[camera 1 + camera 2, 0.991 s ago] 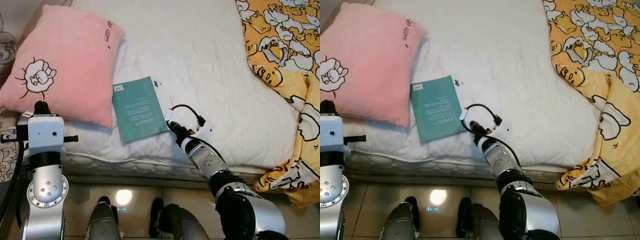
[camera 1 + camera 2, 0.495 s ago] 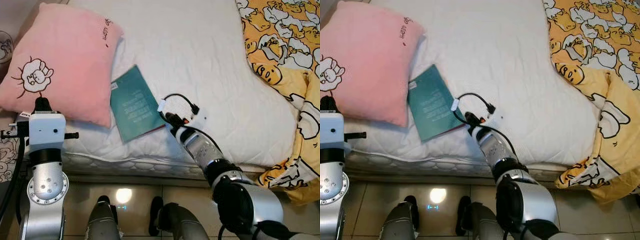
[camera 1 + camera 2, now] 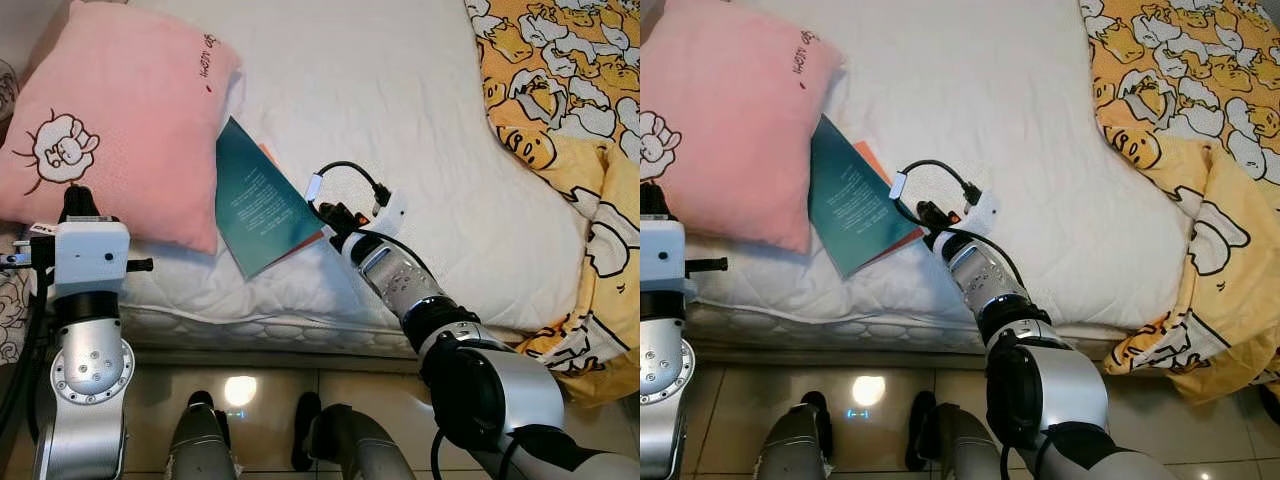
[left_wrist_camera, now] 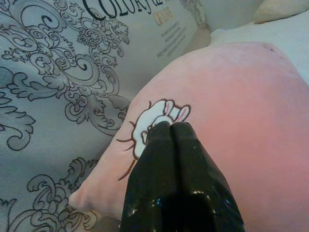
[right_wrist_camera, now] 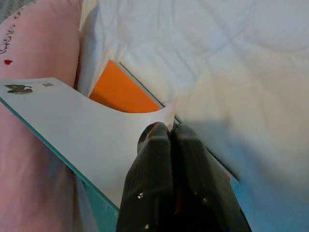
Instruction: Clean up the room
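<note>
A thin teal book (image 3: 258,200) lies on the white mattress (image 3: 420,90) beside the pink pillow (image 3: 120,110). My right gripper (image 3: 325,218) is shut on the edge of its cover (image 5: 72,116) and holds that edge raised, so an orange surface (image 5: 120,92) shows underneath. The cover tilts up towards the pillow. My left gripper (image 4: 169,126) is shut with nothing in it, held near the front of the pillow, off the bed's left corner.
A yellow duck-print blanket (image 3: 560,110) covers the bed's right side and hangs over its front edge. A patterned grey fabric (image 4: 58,72) stands behind the pillow. Tiled floor (image 3: 270,395) and my feet lie below the mattress edge.
My right gripper has moved left and away from me with the book's edge in it. The cover has lifted from flat to steeply tilted, baring orange beneath. The left arm stays put.
</note>
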Available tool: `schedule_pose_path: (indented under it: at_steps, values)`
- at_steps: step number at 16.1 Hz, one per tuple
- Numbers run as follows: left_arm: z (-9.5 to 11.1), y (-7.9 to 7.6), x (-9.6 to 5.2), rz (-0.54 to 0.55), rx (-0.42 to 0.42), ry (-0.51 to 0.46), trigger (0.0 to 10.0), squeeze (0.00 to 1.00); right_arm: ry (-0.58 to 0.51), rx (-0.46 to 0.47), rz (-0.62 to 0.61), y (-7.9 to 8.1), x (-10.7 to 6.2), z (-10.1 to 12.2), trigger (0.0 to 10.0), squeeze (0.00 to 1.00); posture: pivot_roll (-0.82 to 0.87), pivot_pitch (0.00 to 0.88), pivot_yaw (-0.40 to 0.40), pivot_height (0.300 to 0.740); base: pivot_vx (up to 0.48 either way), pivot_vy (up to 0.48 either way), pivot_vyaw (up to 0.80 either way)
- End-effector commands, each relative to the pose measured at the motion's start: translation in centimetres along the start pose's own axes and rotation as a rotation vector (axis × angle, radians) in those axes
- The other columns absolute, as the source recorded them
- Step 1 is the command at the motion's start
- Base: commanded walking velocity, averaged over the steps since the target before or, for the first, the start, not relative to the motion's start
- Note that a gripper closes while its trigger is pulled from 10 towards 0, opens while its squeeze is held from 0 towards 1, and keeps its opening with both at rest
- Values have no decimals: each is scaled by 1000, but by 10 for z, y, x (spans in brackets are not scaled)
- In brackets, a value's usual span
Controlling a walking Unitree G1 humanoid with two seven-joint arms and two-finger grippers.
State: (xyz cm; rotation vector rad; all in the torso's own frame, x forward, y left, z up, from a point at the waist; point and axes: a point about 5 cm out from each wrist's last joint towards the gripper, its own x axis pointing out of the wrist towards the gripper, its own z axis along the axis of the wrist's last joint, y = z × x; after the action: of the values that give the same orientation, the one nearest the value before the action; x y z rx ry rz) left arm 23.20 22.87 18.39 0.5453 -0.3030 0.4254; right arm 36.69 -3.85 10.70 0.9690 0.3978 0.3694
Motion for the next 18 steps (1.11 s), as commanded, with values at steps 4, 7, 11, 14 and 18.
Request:
schedule_pose_path:
  at_steps: [4,7,11,14,18]
  values:
    - [-1,4,-4,8,24,-5,10000,0,205,284,43,45,5,-95,0,0,314,260,-258,740,0,0,0]
    - [6,0,-3,-24,53,-46,10000,0,256,322,37,45,1,-110,0,0,305,259,-256,740,0,0,0]
    - [29,-18,3,-108,91,-177,10000,0,267,164,-160,0,-11,-107,10000,1000,283,253,-258,740,0,0,0]
    - [40,-21,7,-123,112,-240,10000,0,272,157,-163,-5,-12,-103,10000,1000,274,252,-255,740,0,0,0]
    - [48,-19,9,-119,138,-274,10000,0,246,169,-166,-15,-15,-93,10000,1000,279,254,-258,740,0,0,0]
